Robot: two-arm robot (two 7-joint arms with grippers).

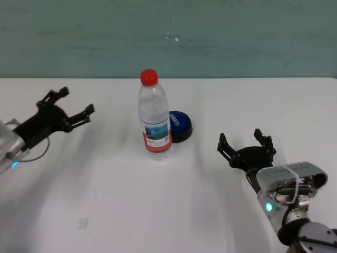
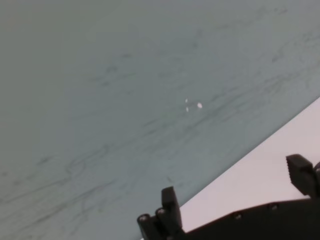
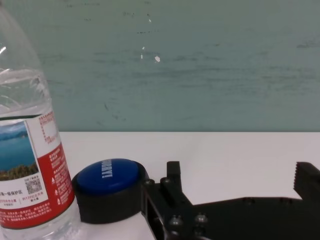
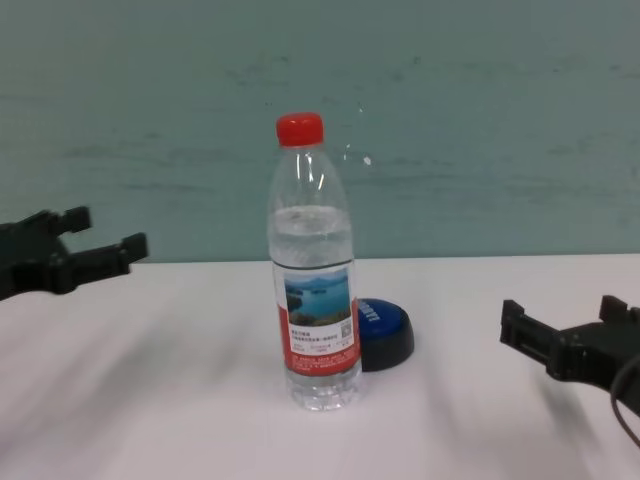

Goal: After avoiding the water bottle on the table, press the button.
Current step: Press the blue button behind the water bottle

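Nearest the robot, the right gripper hovers low over the white tabletop on the right side, its jaws spread wide with nothing between them. Its wrist view looks straight along those open jaws: the button sits just ahead of them and off to one side, not between them, and nothing touches it.

A little farther out, near the middle of the tabletop, the water bottle stands upright, red cap on, partly filled with clear water, its red-and-white label with the lake picture facing the robot. It is to the left of the right gripper and well apart from it.

The button, blue-domed on a black base, rests on the tabletop just behind the bottle and to its right, so close that the bottle hides its left edge in the head and chest views. From the right wrist view the two appear just beside each other; whether they touch cannot be told.

At about the same depth on the far left, the left gripper is held above the tabletop, jaws also wide open and empty, well apart from bottle and button. Beyond the tabletop's far edge stands a grey-green wall.
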